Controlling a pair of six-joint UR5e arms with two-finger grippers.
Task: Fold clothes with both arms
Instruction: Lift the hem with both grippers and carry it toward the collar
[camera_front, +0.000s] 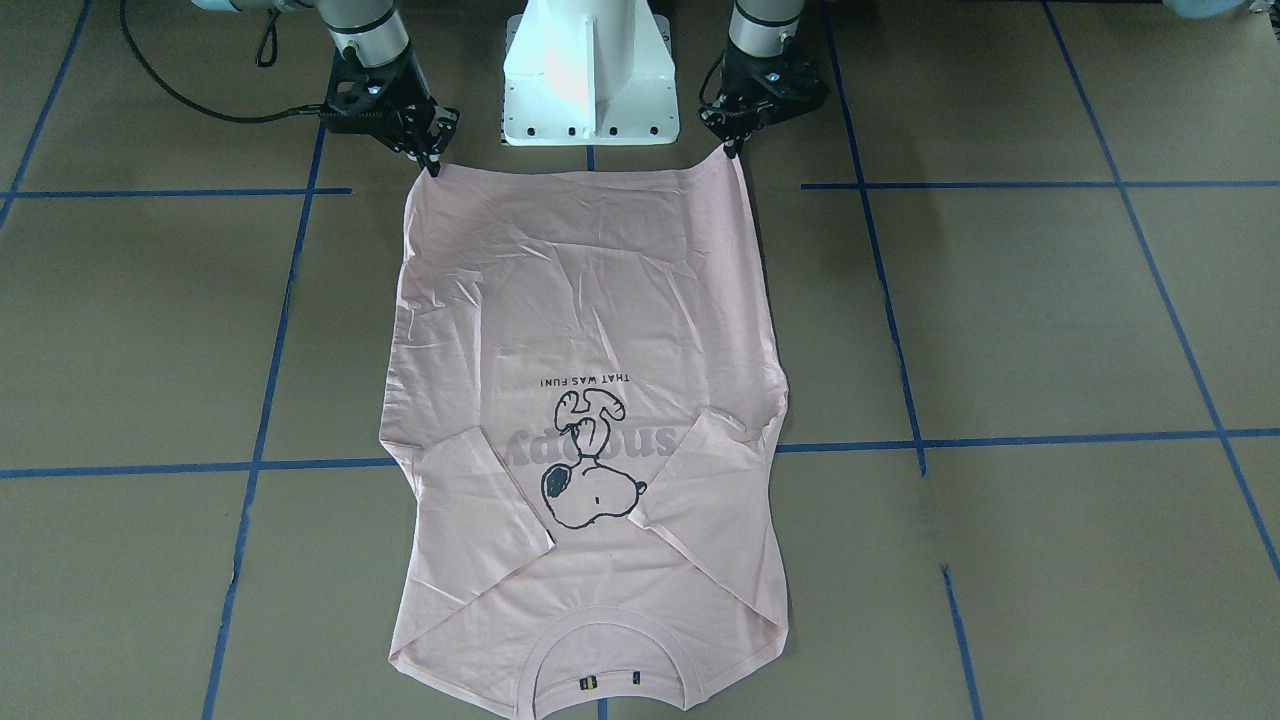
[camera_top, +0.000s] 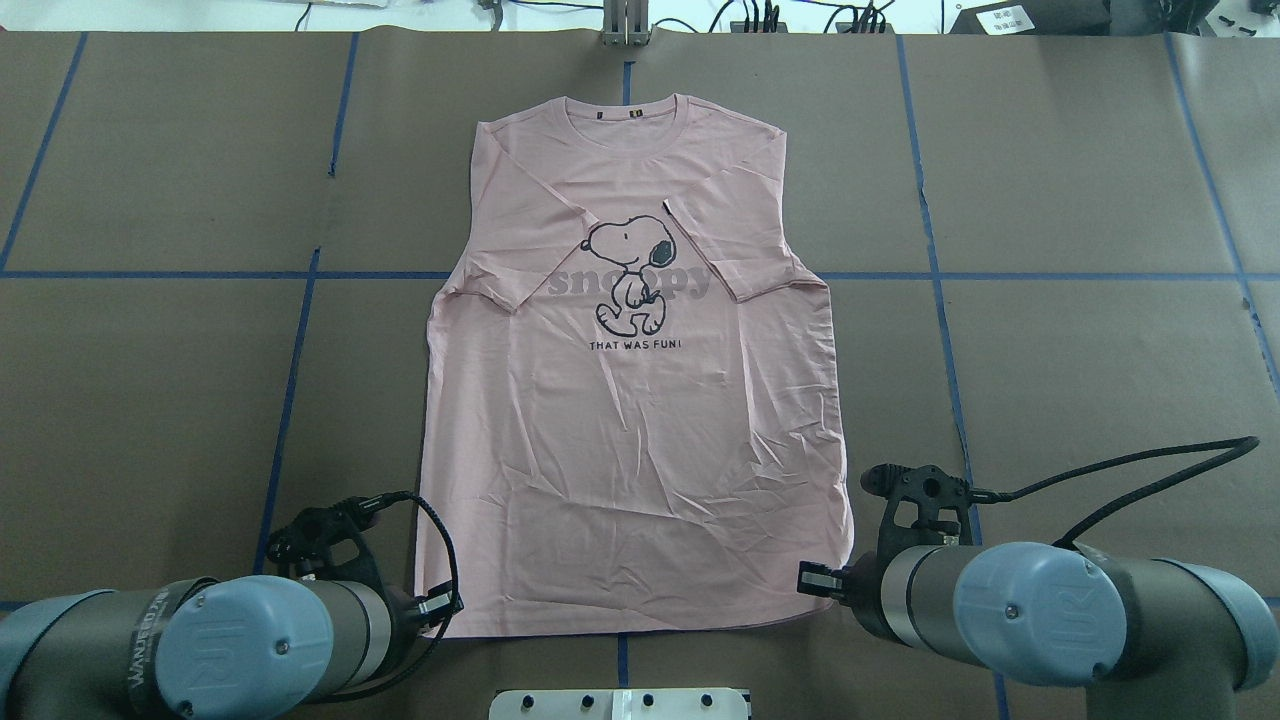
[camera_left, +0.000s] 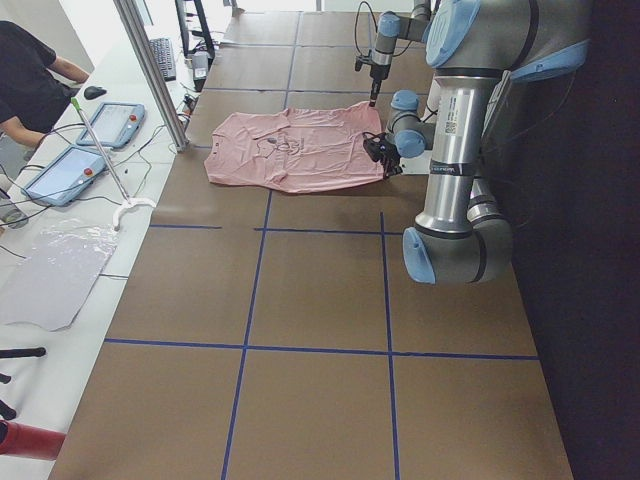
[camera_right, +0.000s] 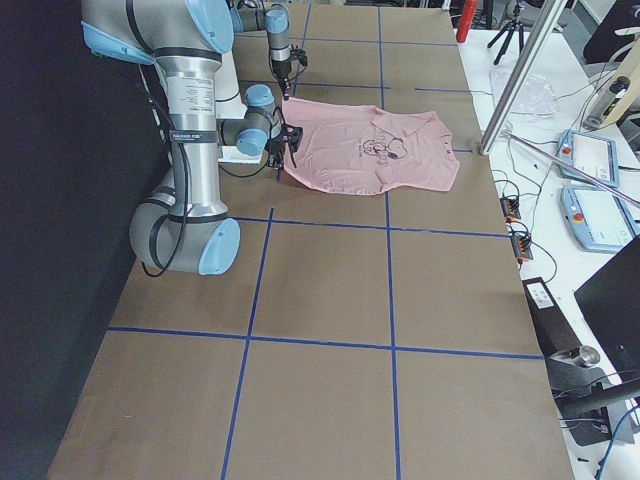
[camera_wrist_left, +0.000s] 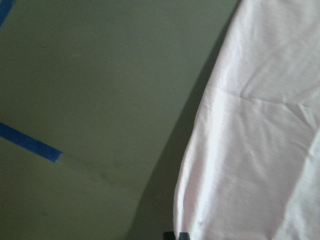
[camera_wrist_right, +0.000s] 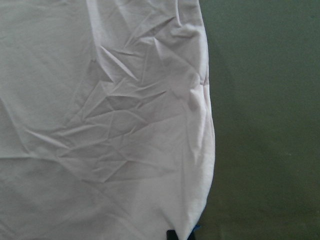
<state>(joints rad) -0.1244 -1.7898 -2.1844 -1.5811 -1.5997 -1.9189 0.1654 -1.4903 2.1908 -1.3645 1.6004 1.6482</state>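
Observation:
The clothes are one pale pink T-shirt (camera_front: 590, 300) lying flat and print-up on the brown table, sleeves folded in over the chest and collar (camera_top: 632, 125) at the far side from the robot. Its hem runs close to the robot base. My left gripper (camera_front: 732, 150) is pinched shut on one hem corner, and my right gripper (camera_front: 433, 163) is shut on the other. From overhead, the left gripper (camera_top: 442, 606) and right gripper (camera_top: 815, 578) sit at the two near corners. Each wrist view shows the shirt's edge (camera_wrist_left: 200, 150) (camera_wrist_right: 205, 150) running down to a black fingertip.
The white pedestal base (camera_front: 588, 90) stands just behind the hem, between the arms. Blue tape lines (camera_front: 1000, 440) cross the brown table. A black cable (camera_top: 1150, 465) loops beside the right arm. A person (camera_left: 30, 80) sits at a side desk with tablets, past a metal post (camera_left: 150, 70).

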